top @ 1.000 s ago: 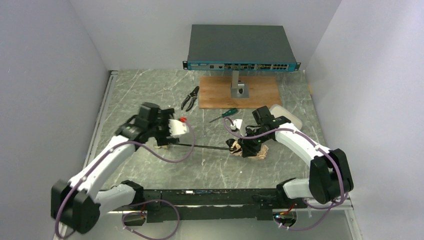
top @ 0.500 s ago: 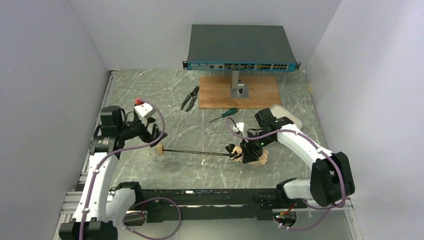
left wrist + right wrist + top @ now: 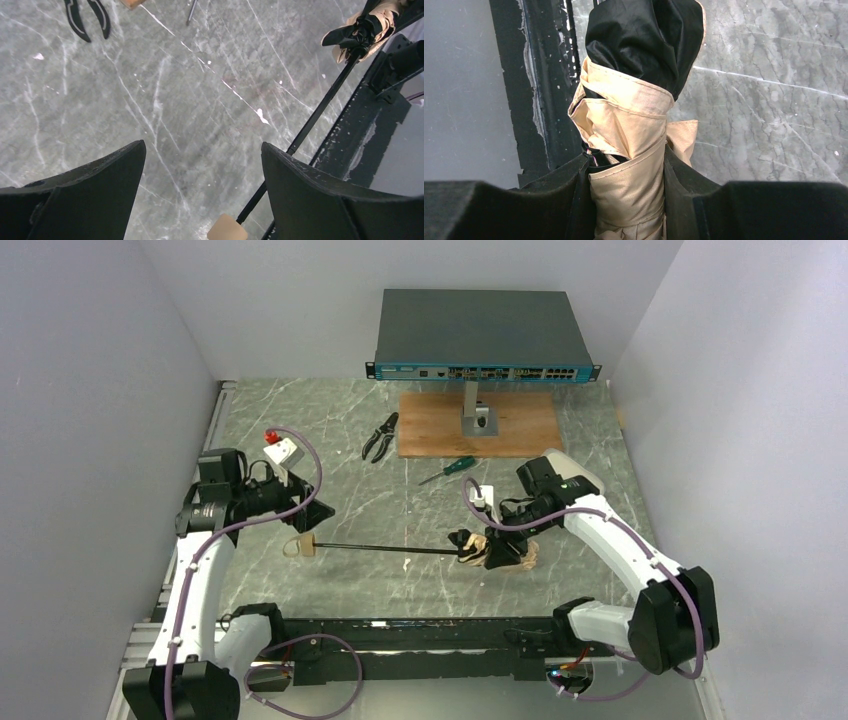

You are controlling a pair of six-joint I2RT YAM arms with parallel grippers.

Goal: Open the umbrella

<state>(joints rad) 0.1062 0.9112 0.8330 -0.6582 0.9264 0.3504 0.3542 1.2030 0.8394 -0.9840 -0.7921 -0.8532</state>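
The umbrella is held above the marble table with its thin black shaft drawn out. Its beige handle with a loop is at the left end, and its folded gold-beige and black canopy is at the right end. My right gripper is shut on the canopy bundle, with one finger on each side. My left gripper is open and empty, a little behind the handle. In the left wrist view my left gripper stands wide open above the handle and shaft.
A network switch stands on a post over a wooden board at the back. Pliers and a green screwdriver lie in front of it. A flat beige sleeve lies behind my right arm. A black rail runs along the near edge.
My left gripper has stayed open and risen a little. The handle is still free, slightly further left. My right gripper still holds the canopy.
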